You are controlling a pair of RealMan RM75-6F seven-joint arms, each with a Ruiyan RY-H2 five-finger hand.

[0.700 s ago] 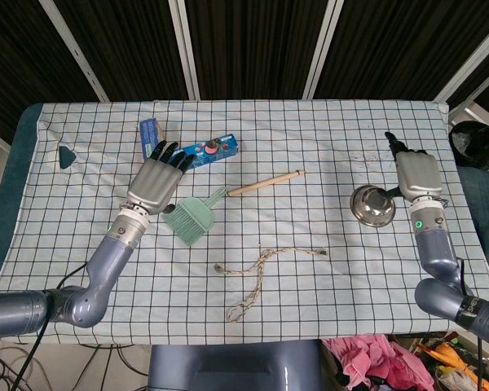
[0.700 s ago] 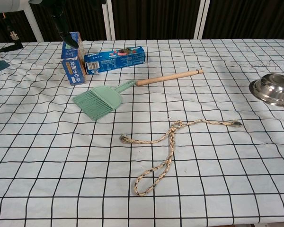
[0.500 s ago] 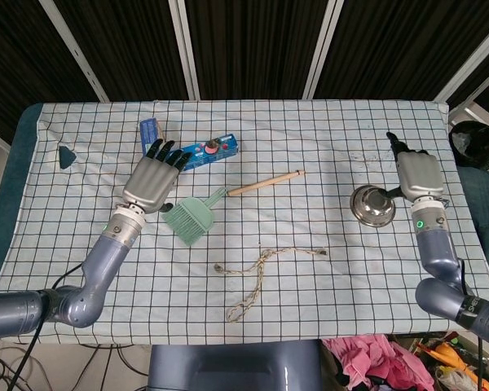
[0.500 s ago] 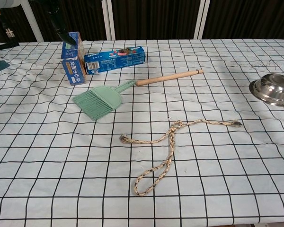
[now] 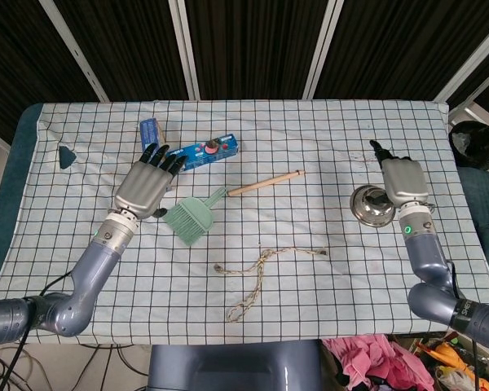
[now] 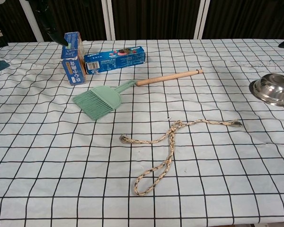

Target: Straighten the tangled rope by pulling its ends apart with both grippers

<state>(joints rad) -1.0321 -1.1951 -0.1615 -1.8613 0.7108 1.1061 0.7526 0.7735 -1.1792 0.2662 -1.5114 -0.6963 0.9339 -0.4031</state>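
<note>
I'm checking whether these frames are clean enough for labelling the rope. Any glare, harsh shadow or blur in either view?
Head view: even, soft light, only faint shadows beside the left robot hand and right robot hand; the rope is small but sharp. Chest view: rope crisp with a thin shadow; the steel bowl shows bright reflections; the table edges look bowed, as if by the lens.

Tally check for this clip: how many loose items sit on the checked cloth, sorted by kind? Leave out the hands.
Rope: 1
Green brush with wooden handle: 1
Blue boxes: 2 (upright box, long flat box)
Steel bowl: 1
Small dark teal piece near the cloth's left edge: 1
Total: 6
</note>
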